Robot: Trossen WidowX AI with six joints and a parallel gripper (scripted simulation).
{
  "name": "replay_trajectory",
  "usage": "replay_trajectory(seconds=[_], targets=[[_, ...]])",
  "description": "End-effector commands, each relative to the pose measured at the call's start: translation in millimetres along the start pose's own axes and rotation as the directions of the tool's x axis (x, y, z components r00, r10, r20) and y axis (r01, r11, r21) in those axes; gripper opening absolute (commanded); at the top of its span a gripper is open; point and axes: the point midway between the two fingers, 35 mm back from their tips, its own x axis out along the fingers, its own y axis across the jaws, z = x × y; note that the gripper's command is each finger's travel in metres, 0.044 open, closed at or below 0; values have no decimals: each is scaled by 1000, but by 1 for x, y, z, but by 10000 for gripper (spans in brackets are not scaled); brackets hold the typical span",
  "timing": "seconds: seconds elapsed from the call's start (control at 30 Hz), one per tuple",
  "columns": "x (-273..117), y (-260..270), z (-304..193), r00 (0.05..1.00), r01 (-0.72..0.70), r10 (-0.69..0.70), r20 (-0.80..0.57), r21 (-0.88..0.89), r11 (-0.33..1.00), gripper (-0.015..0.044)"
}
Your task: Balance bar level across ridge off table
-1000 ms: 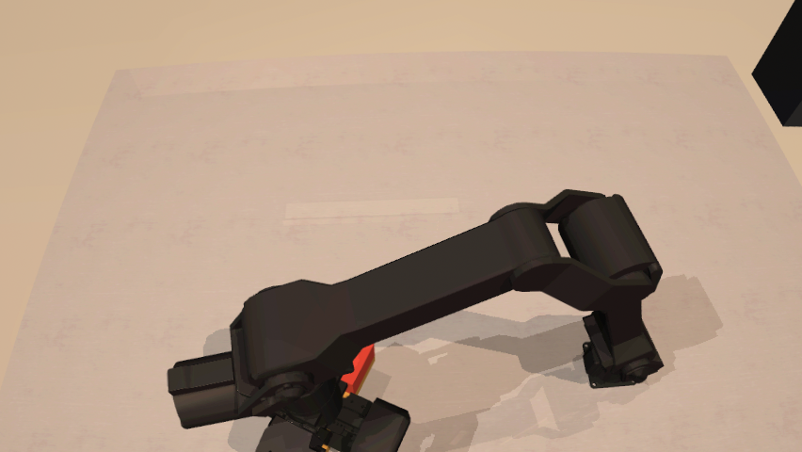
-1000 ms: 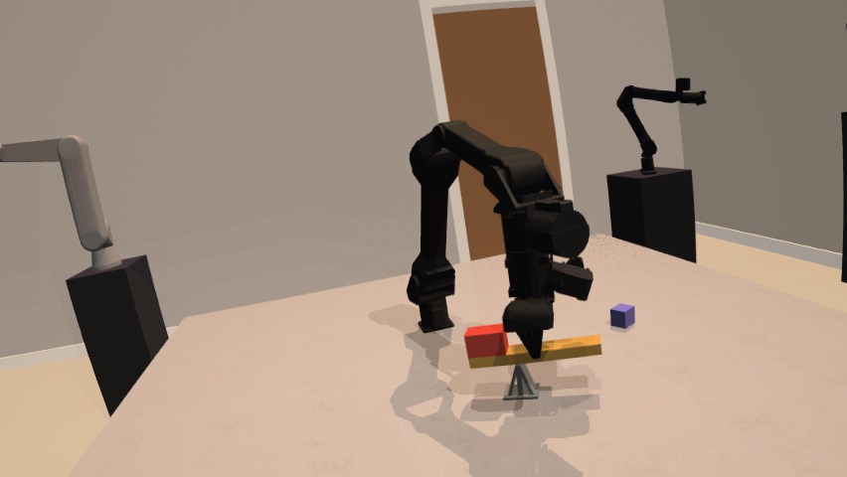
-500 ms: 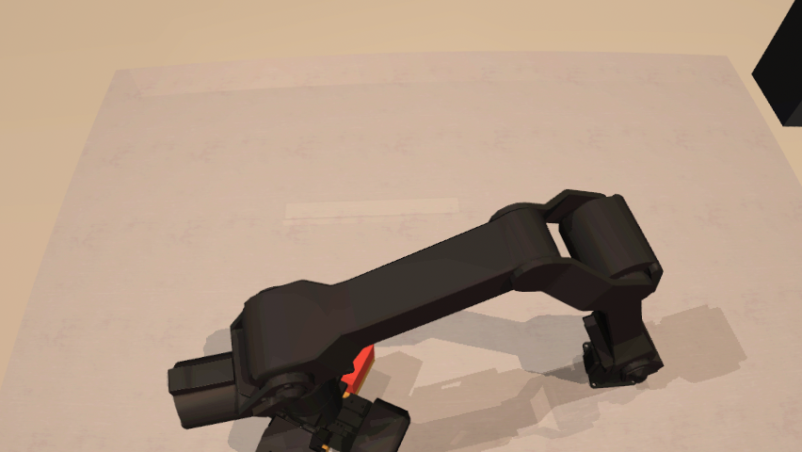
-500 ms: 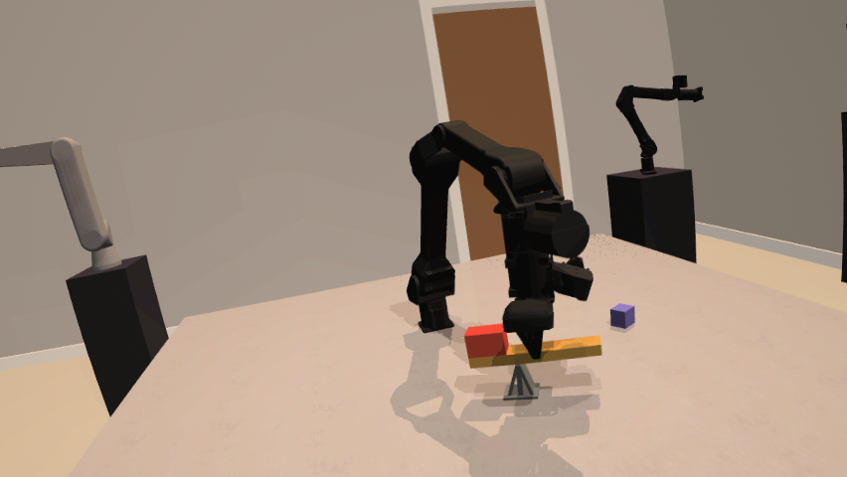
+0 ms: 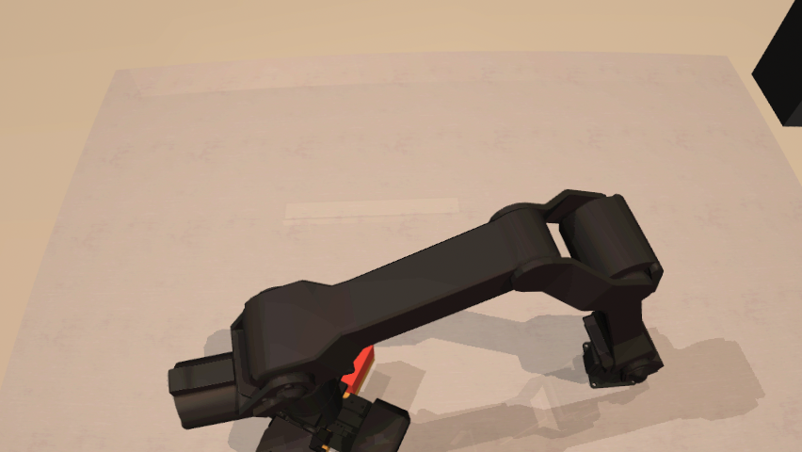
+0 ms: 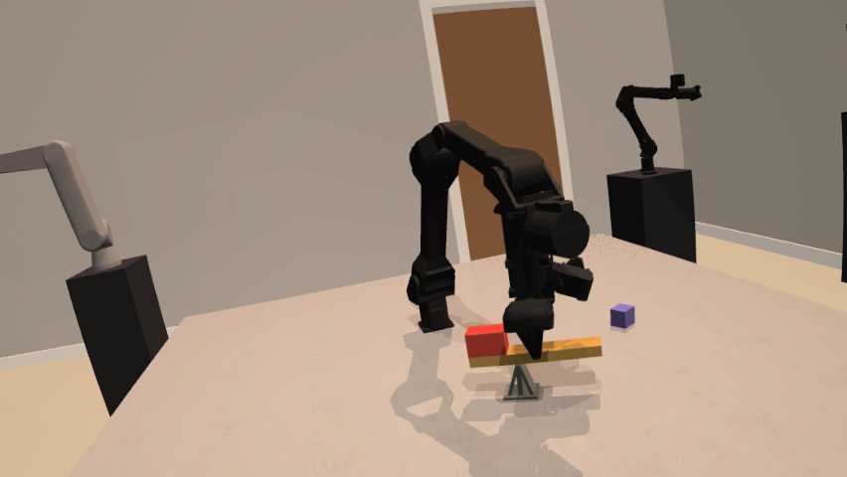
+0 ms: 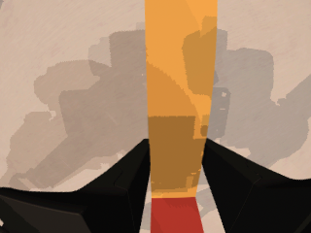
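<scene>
The orange bar point(image 6: 578, 348) point(image 7: 177, 58) carries a red block point(image 6: 485, 341) point(image 7: 175, 216) on one end; the block also shows in the top view point(image 5: 360, 369), partly behind the arm. My gripper point(image 6: 536, 355) point(image 7: 175, 144) is shut on the bar, one finger on each side, beside the red block. The grey ridge point(image 6: 521, 388) stands on the table under the bar, on the block's side of the fingers. The bar is off the table and looks close to level in the exterior view. Whether its underside touches the ridge top I cannot tell.
A small purple cube point(image 6: 622, 316) sits on the table point(image 6: 266, 367) beyond the bar's free end. My arm's base point(image 6: 435, 314) stands behind the bar on the left. Other arms stand on black pedestals point(image 6: 650, 207) point(image 6: 121, 325) beyond the table.
</scene>
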Motion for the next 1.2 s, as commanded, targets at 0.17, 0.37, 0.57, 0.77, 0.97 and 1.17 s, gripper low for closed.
replay_trajectory(seconds=[0.17,0.37,0.57,0.77,0.97,1.17], targets=[[3,1,0,1000,-4,4,0,3,1000,0],[4,1,0,1000,-4,4,0,3,1000,0],[4,1,0,1000,-4,4,0,3,1000,0],[2,1,0,1000,-4,4,0,3,1000,0],[1,1,0,1000,-4,4,0,3,1000,0],[0,0,0,1000,2,-2,1,-1,1000,0]])
